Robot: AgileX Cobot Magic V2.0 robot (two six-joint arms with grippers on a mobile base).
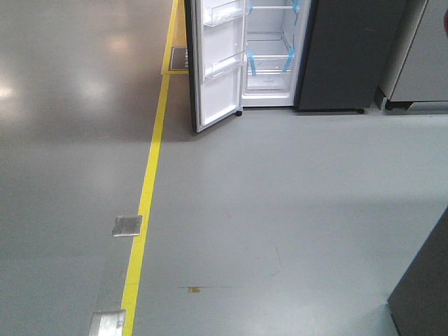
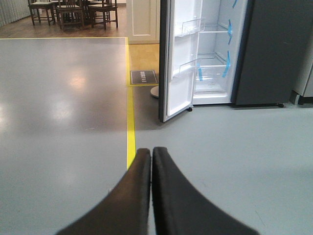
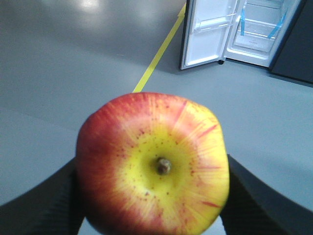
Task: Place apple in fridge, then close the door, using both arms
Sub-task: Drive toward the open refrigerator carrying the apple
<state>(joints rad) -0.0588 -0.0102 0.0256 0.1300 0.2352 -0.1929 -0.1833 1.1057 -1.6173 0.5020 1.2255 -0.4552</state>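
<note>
Right claw clamps apple, well apart from open door.

your apple fills the right wrist view: round, red with yellow streaks, and a yellow patch around its short brown stem, which faces the camera. it sits clamped in your right gripper, with a dark finger pressed to each flank; the fingers show on both sides of it.

your fridge stands upright on the floor well ahead, dark grey outside and white inside, with shelves and strips of blue tape on the inner wall. nothing can be made out on the shelves you can see.

its door is swung wide open to the left, white inner face showing, and carries clear bins.
</note>
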